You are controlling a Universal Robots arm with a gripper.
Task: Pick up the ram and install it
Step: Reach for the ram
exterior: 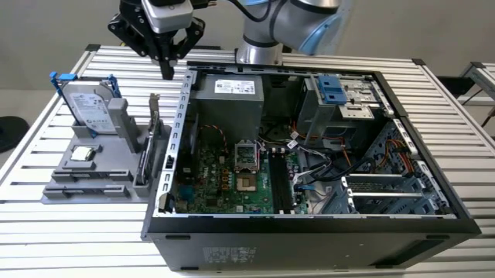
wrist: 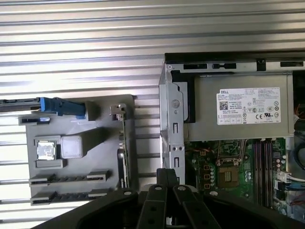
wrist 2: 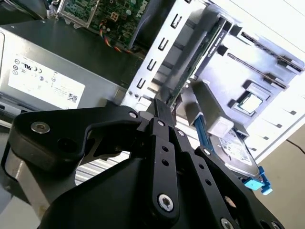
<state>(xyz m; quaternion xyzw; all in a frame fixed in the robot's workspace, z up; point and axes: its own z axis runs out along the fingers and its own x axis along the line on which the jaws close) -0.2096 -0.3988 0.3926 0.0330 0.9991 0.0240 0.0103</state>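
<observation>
My gripper point(exterior: 166, 74) hangs shut and empty above the far part of the table, over the gap between the grey parts holder point(exterior: 58, 194) and the open computer case point(exterior: 309, 223). In both wrist views its fingertips point(wrist 2: 162, 110) point(wrist: 167, 175) are pressed together with nothing between them. The ram is hidden from me. Two long slots point(wrist: 69, 179) at the holder's front show thin dark lines, and I cannot tell whether either holds the ram. The motherboard's black memory slots point(exterior: 279, 185) lie inside the case beside the processor socket point(exterior: 245, 184).
The holder carries a silver hard drive point(exterior: 87, 107) with blue rails, a small processor chip point(exterior: 82, 153) and an upright card with a metal bracket point(exterior: 152, 124) right beside the case wall. Inside the case are the power supply point(exterior: 228, 95), cables and a drive cage point(exterior: 340, 98). The slatted table point(exterior: 69, 231) surrounds everything.
</observation>
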